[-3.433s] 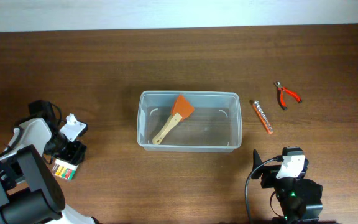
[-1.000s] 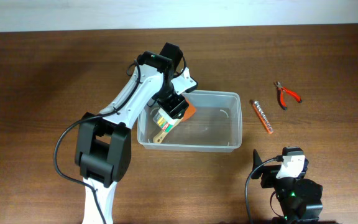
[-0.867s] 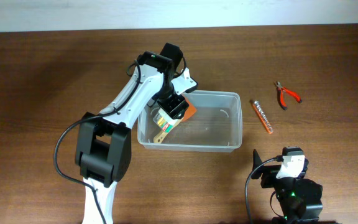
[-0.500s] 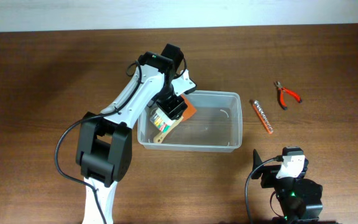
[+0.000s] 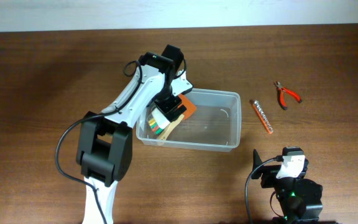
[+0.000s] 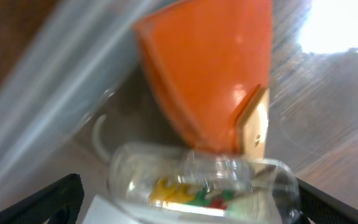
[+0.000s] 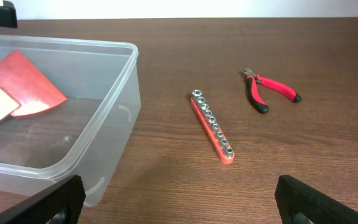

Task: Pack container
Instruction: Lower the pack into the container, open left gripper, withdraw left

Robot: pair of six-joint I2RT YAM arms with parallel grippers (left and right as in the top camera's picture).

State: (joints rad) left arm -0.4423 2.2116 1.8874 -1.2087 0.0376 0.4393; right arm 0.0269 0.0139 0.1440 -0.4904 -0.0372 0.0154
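Container: orange spatula and clear blister pack inside. Left gripper jaws wide over pack; right gripper jaws wide, empty.

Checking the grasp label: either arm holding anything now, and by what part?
Nothing looks held. Left gripper jaws stand wide above the blister pack, which lies in the container on the orange spatula. Right gripper is open, empty.

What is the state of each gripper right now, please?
Left gripper: open, gripping nothing, above a clear pack in the container.
Right gripper: open, holding nothing.
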